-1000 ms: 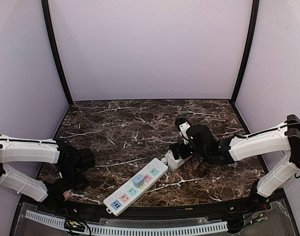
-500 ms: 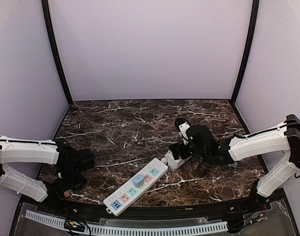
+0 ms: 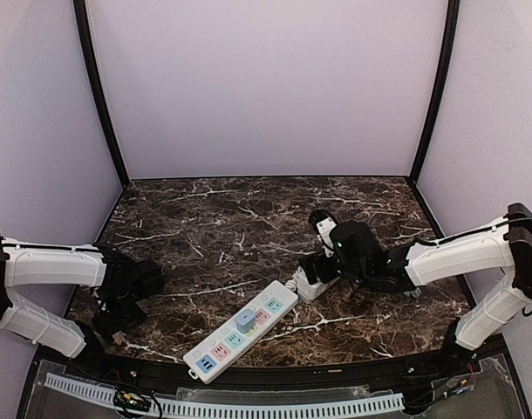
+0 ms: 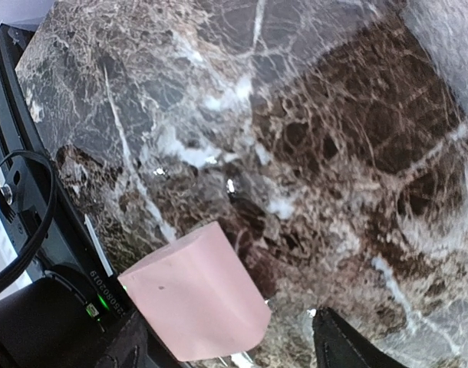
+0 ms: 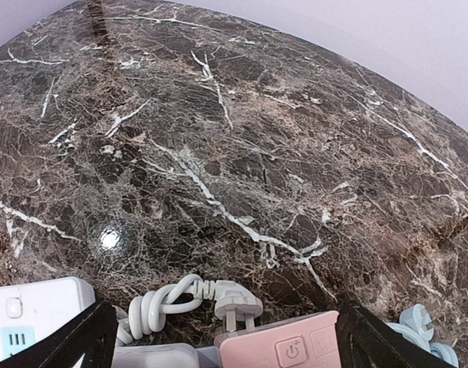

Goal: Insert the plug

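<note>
A white power strip (image 3: 240,333) lies near the table's front edge with a light blue plug (image 3: 246,320) standing in it; its end also shows in the right wrist view (image 5: 23,310). A pink plug block (image 4: 196,295) lies on the marble between my left gripper's (image 4: 230,341) spread fingers, against the left one and apart from the right finger (image 4: 337,345). In the top view the left gripper (image 3: 118,316) hides it. My right gripper (image 3: 311,278) holds a pink-and-grey block with a power button (image 5: 284,345) that fills its jaws (image 5: 226,341).
A white three-pin plug (image 5: 238,303) on a coiled white cable (image 5: 153,307) lies just ahead of the right gripper, beside the strip's end. The black front rail with a green light (image 4: 92,310) runs close to the pink block.
My left gripper has drawn a little back and up from the front edge; the pink block seen below it earlier is now hidden in the top view. The right arm has not moved.
</note>
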`<state>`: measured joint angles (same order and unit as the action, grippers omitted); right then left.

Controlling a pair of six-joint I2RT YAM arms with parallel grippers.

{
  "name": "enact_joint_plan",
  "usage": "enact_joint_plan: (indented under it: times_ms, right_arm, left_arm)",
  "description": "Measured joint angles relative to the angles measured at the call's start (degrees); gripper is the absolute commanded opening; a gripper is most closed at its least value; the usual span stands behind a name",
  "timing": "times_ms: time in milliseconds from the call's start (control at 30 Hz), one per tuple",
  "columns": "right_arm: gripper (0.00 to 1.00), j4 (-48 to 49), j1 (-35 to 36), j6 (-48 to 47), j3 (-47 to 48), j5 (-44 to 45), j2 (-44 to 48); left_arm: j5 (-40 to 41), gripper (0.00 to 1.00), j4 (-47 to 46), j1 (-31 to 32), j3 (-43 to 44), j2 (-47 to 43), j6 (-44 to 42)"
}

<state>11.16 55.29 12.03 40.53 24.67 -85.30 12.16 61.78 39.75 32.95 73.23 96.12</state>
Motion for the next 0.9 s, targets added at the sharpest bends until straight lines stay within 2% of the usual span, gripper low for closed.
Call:
enact_joint_plan:
  times_ms: [333,500,633,900]
  right_arm:
    - [0.98,0.0,0.0,-0.4,0.0,-1.1,-0.4]
    - [0.99,0.0,0.0,-0.6,0.0,-2.0,-0.4]
    - [0.99,0.0,0.0,-0.9,0.0,-2.9,-0.5]
    - [0.99,0.8,0.0,-1.0,0.0,-4.4,-1.1]
  left_arm:
    - [0.9,0.67,-1.7,-1.4,-0.5,-0.2,-1.6]
    - [0.9,0.79,-1.4,-2.0,-0.5,0.0,-2.6]
    - [1.5,0.82,-0.6,-2.6,-0.3,0.0,-2.2]
    - [1.4,0.73,-2.1,-3.1,-1.7,-2.5,0.7]
